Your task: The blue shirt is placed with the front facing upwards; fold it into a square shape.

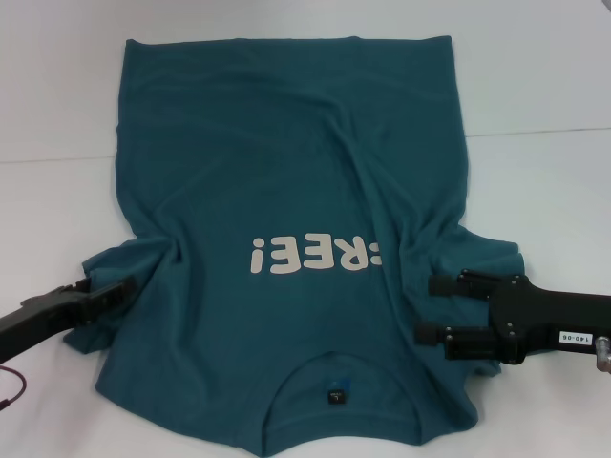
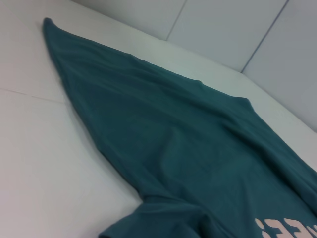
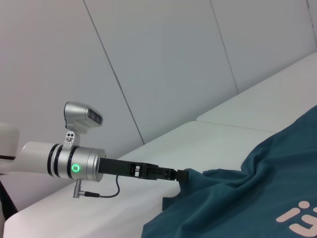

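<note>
The blue shirt (image 1: pixel 286 172) lies front up on the white table, with its cream lettering (image 1: pixel 315 256) across the chest and the collar with its dark neck label (image 1: pixel 336 393) nearest me. My left gripper (image 1: pixel 122 289) sits at the bunched left sleeve and is starting to close on its fabric; from the right wrist view the left gripper (image 3: pixel 181 175) is at the sleeve's edge on the shirt (image 3: pixel 257 198). Over the rumpled right sleeve my right gripper (image 1: pixel 430 308) stands open, its two fingers apart. In the left wrist view the shirt (image 2: pixel 188 148) shows, stretching towards its hem.
White table (image 1: pixel 535 172) surrounds the shirt on both sides and beyond the hem. A seam line crosses the table behind the shirt. Grey wall panels (image 3: pixel 173 59) rise behind the table. A thin cable (image 1: pixel 10 386) hangs by the left arm.
</note>
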Controlling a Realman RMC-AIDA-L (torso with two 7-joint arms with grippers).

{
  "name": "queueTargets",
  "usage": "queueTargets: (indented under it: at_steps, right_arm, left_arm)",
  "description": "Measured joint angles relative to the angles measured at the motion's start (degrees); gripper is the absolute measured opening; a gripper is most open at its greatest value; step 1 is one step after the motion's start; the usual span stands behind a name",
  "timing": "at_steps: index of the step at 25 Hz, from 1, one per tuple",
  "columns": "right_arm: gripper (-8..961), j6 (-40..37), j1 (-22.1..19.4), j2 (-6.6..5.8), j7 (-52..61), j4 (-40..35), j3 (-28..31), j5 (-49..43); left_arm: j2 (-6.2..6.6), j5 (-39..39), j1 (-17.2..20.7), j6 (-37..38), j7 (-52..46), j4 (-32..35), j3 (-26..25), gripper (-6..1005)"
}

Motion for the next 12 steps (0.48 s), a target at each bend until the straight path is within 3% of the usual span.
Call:
queueTargets:
  at_steps: [5,12]
  right_arm:
    - [884,0.04,-0.01,0.00,-0.24,0.00,0.00,0.00]
    - [882,0.10,-0.14,0.00,-0.42,0.00,0.00,0.06]
  left_arm:
    - [-0.02,0.21,-0.23,-0.98,-0.36,-0.06,-0.01,816]
    - [-0.02,0.21,-0.26,-1.03,-1.17,-0.09,-0.01,489]
